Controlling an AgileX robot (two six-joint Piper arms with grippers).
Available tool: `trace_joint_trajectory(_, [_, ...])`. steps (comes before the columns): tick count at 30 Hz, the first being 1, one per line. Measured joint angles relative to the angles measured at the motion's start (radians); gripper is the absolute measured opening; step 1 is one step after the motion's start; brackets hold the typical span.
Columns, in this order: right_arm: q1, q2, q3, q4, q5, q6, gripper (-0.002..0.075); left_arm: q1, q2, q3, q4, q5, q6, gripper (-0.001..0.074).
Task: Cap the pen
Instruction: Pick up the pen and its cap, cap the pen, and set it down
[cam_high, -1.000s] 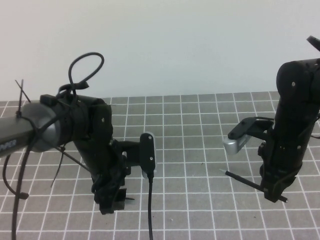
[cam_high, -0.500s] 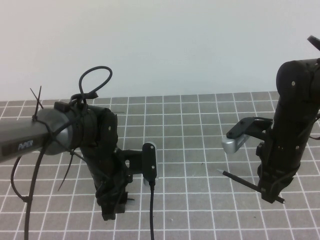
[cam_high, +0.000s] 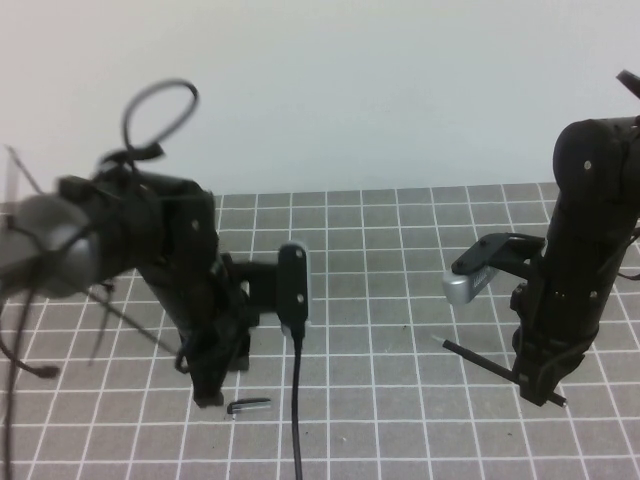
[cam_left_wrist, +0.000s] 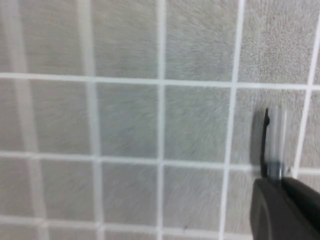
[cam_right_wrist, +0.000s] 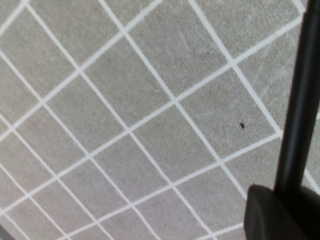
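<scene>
The pen cap (cam_high: 249, 405) lies flat on the gridded worktop (cam_high: 400, 430), near the front edge and just beside the tip of the left gripper (cam_high: 209, 393), on that gripper's right side. In the left wrist view the cap is a clear sleeve with a dark clip. One end of it sits right at the gripper's dark tip, and whether the two touch cannot be told. Nor can it be told whether this gripper is spread or pressed together. Well apart from the cap, on the right side of the worktop, the right gripper (cam_high: 535, 385) points downward and pinches the pen (cam_high: 480, 360) near its rear end. The pen's dark barrel slants out of the gripper, with the fine tip aimed toward the left arm's side. Compared with half a second ago, the left arm has swung up and back toward its own side (it shows blurred in the high view). The cap, which was hidden under the gripper then, now lies in plain sight on the mat. The right arm and the pen stand almost exactly where they were.
</scene>
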Motion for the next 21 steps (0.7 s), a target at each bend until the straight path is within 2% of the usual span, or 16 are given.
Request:
trace_joint_trajectory(5, [0.0, -0.002, -0.011, 0.012, 0.0, 0.002, -0.0003, 0.0, -0.011, 0.0, -0.034, 0.002, -0.008, 0.0007])
trace_joint_trajectory(7, [0.0, -0.002, -0.011, 0.021, 0.0, 0.007, -0.0003, 0.0, 0.008, 0.0, -0.06, 0.001, -0.006, 0.0049])
trace_joint_trajectory(9, [0.0, -0.002, -0.011, 0.021, 0.0, 0.017, -0.0003, 0.0, 0.033, 0.0, -0.068, 0.007, -0.004, 0.0144])
trace_joint_trajectory(12, [0.0, -0.002, -0.011, 0.017, 0.0, 0.016, -0.0003, 0.0, 0.064, 0.0, -0.056, 0.004, -0.014, 0.0384])
trace_joint_trajectory(14, [0.0, -0.002, -0.011, 0.015, 0.0, 0.016, -0.0003, 0.0, 0.084, 0.0, -0.056, -0.011, -0.033, 0.0503])
trace_joint_trajectory(15, [0.0, -0.002, -0.011, 0.015, 0.0, 0.016, -0.0003, 0.0, 0.091, 0.0, -0.056, -0.01, -0.031, 0.0519])
trace_joint_trajectory(17, [0.0, -0.002, -0.011, 0.015, 0.0, 0.016, -0.0003, 0.0, 0.109, 0.0, -0.054, -0.008, -0.034, 0.0499])
trace_joint_trajectory(21, [0.0, -0.002, -0.011, 0.013, 0.0, 0.016, -0.0003, -0.002, 0.143, 0.002, -0.052, -0.008, -0.036, 0.0387])
